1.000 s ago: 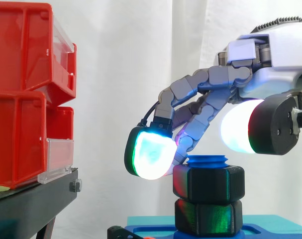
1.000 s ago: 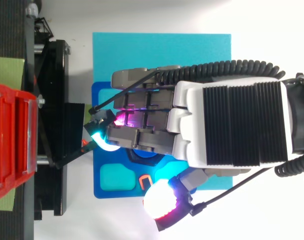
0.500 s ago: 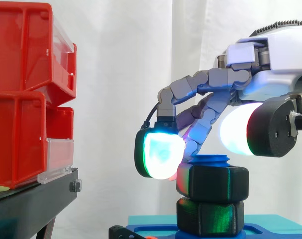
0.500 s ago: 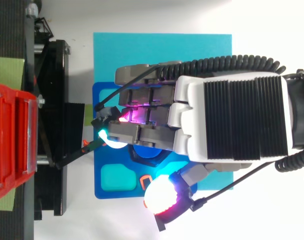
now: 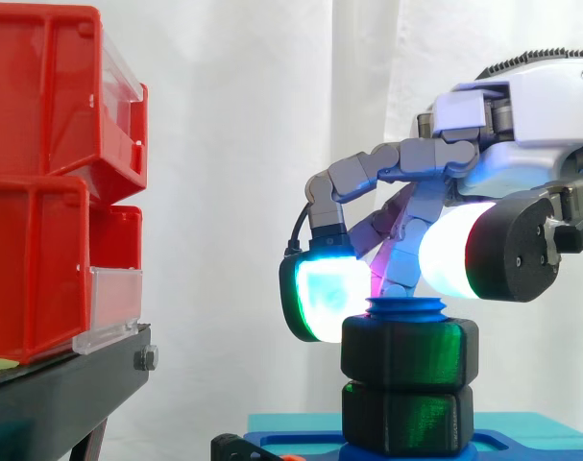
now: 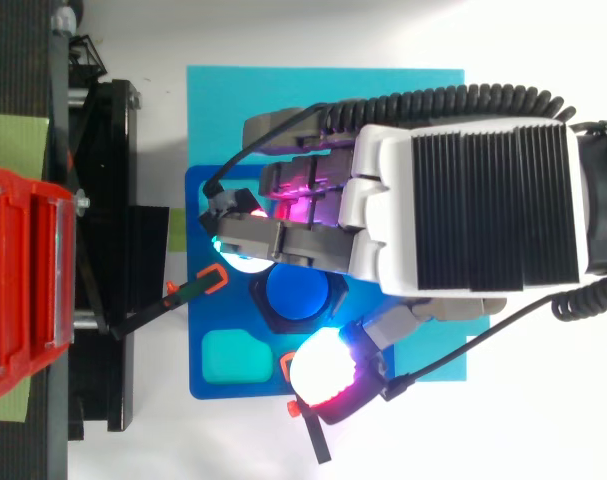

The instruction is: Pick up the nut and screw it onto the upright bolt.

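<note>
A blue bolt [image 5: 406, 309] stands upright on a blue base [image 6: 215, 310]. Two black nuts are on it: the upper nut [image 5: 409, 349] sits on the lower nut [image 5: 403, 417]. From the right, my hand [image 6: 313, 225] reaches over the bolt with its fingers curled down round the upper nut's top. One glowing fingertip pad [image 5: 327, 298] lies against that nut's upper left edge. The thumb pad [image 5: 451, 262] sits close above its near right side. From above, the bolt's blue top [image 6: 295, 292] shows between the fingers and the thumb [image 6: 321, 372].
Red bins [image 5: 51, 182] on a black stand [image 5: 60, 394] rise at the left, a short gap from the bolt. The blue base lies on a cyan mat [image 6: 323, 100]. A small orange-tipped tool [image 6: 198, 286] lies on the base beside the stand.
The hand has shifted toward the back, uncovering the bolt's top from above. The fingertip pad has moved in against the upper nut, which has turned a little.
</note>
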